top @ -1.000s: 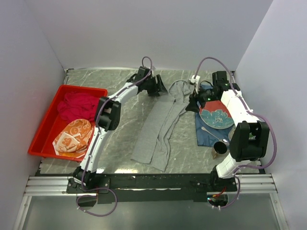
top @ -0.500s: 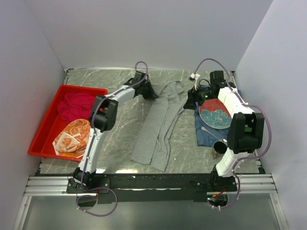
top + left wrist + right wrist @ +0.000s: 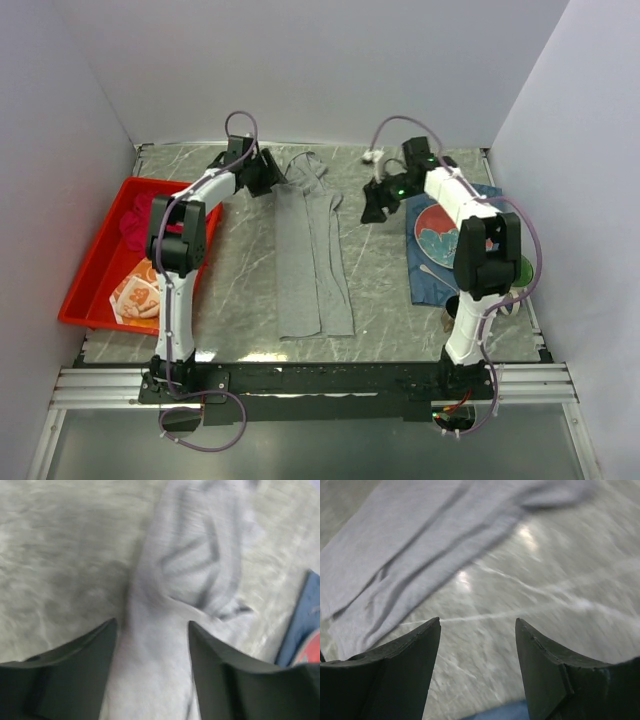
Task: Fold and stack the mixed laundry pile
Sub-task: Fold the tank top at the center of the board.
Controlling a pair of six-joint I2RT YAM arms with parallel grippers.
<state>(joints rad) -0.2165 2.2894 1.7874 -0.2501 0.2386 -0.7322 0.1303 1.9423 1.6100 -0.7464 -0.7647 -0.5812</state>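
Note:
The long grey garment (image 3: 310, 260) lies lengthwise on the marble table, with its bunched far end near the back edge. My left gripper (image 3: 270, 178) is at that far end. In the left wrist view its jaws (image 3: 152, 622) stand apart with grey cloth (image 3: 195, 555) filling the gap between them. My right gripper (image 3: 373, 207) is open and empty over bare table to the right of the garment (image 3: 395, 555). It shows the same in the right wrist view (image 3: 477, 620). The crimson-magenta shirt (image 3: 135, 218) and the orange-and-white patterned cloth (image 3: 135, 295) lie in the red tray (image 3: 75, 300).
A dark blue placemat (image 3: 425, 275) at the right holds a red-and-teal plate (image 3: 435, 235). A dark cup (image 3: 450, 308) stands at its near end, partly hidden by the right arm. White walls stand close behind and at both sides.
Both grippers have swung left. The grey garment has slid left with the left gripper and now lies straighter. The right gripper has come lower and hangs over bare table.

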